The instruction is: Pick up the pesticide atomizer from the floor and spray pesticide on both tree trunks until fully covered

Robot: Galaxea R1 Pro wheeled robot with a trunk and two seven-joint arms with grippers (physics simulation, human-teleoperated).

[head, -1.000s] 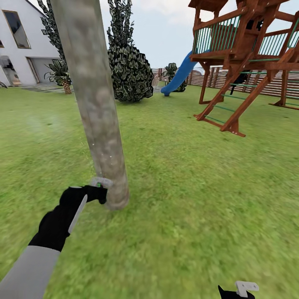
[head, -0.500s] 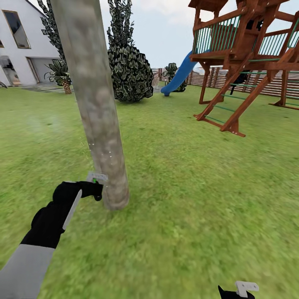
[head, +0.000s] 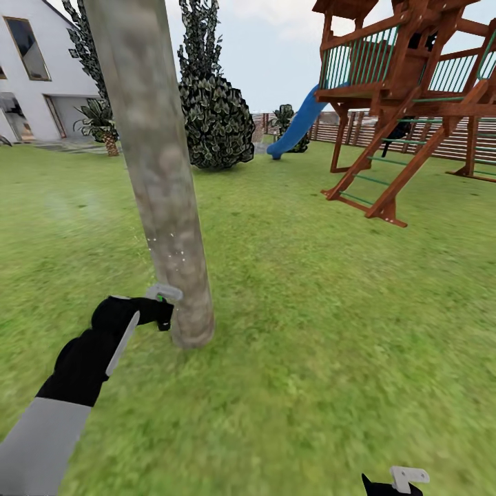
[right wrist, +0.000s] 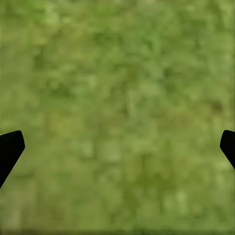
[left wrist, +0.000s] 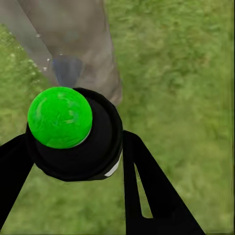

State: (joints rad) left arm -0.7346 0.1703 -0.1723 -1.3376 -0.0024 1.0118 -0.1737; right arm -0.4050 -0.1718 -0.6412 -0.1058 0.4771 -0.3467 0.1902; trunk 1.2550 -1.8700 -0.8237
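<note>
A wooden play tower [head: 406, 103] with a blue slide [head: 297, 124] stands well apart on the right of the lawn [head: 331, 331], in front of a slatted fence [head: 475, 141]. A round dark bush [head: 217, 120], a short palm [head: 103, 124] and a white house [head: 34, 69] lie behind the one thick tree trunk [head: 162, 172] that rises close ahead, its top cut off by the frame's edge. A few tiny white specks of pesticide [head: 169, 248] dot the bark low down. The left pincer [head: 155, 310] sits just beside the trunk's base, clamped on the pesticide atomizer [left wrist: 73, 132], a dark round body with a bright green cap; from the head camera only a pale part and a green spot of it can be made out. The right pincer [head: 396, 482] hangs low over grass, largely cut off; its two dark fingertips [right wrist: 10, 147] stand wide apart with nothing between them.
</note>
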